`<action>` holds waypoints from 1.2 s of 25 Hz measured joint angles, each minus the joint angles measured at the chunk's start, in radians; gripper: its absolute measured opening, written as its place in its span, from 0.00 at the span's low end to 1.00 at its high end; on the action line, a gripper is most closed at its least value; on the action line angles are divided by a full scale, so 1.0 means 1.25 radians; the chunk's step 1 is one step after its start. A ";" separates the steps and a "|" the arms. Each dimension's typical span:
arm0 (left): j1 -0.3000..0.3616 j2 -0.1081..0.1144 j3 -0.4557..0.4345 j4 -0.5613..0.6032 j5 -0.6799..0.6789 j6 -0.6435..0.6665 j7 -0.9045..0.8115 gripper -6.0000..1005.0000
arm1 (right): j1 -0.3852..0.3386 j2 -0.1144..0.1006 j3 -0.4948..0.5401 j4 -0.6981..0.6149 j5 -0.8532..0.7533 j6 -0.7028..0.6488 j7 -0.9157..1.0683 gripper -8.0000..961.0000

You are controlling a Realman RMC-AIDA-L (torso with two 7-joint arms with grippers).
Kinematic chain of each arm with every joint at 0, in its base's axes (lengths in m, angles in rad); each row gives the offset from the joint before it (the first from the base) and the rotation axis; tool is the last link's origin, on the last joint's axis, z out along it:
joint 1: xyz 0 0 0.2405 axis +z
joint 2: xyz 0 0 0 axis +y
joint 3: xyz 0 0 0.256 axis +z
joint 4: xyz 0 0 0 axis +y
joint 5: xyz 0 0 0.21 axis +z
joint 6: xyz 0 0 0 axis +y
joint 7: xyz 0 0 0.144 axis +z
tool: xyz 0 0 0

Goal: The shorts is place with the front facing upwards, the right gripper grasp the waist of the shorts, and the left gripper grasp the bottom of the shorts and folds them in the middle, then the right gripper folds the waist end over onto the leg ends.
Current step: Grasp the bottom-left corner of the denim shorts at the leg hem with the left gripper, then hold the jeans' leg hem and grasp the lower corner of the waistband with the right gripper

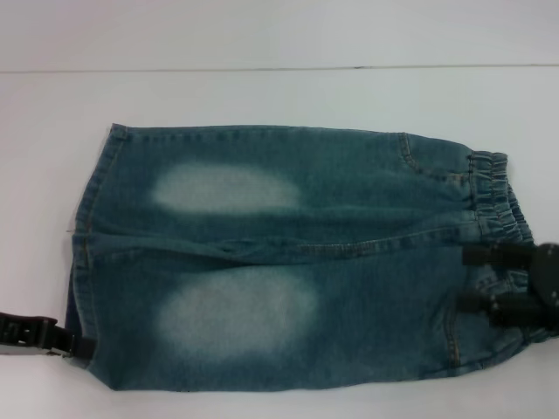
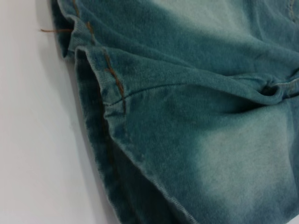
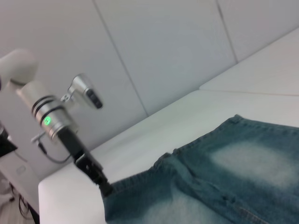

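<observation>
From the head camera I count one pair of shorts (image 1: 288, 262) flat on the bench (image 1: 262, 96), long axis running left-right, waist (image 1: 493, 196) rightward, two leg hems (image 1: 87, 253) leftward. The right gripper (image 1: 515, 279) is open above the waist; the left gripper (image 1: 52, 336) meets the hem, grip unclear. My left wrist camera shows both hems (image 2: 112, 79). My right wrist camera shows the left gripper (image 3: 100, 179) at the denim's edge.

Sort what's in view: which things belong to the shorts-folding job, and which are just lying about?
Job:
shorts
waist
leg hems
left gripper at the near hem corner
right gripper above the waist

Lying about:
nothing; only the table
</observation>
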 joint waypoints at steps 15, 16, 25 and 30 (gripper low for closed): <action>-0.019 -0.002 -0.017 -0.001 -0.064 -0.027 -0.003 0.01 | 0.092 -0.069 -0.057 -0.188 -0.049 0.006 0.514 0.92; -0.020 -0.002 -0.017 -0.001 -0.070 -0.027 -0.004 0.01 | 0.095 -0.069 -0.063 -0.207 -0.070 0.004 0.532 0.92; -0.035 0.004 -0.017 -0.005 -0.085 -0.035 -0.005 0.01 | 0.140 -0.059 -0.202 -0.333 -0.291 -0.033 0.530 0.92; -0.037 0.004 -0.017 -0.006 -0.086 -0.037 0.000 0.01 | 0.150 -0.049 -0.271 -0.330 -0.373 -0.025 0.495 0.92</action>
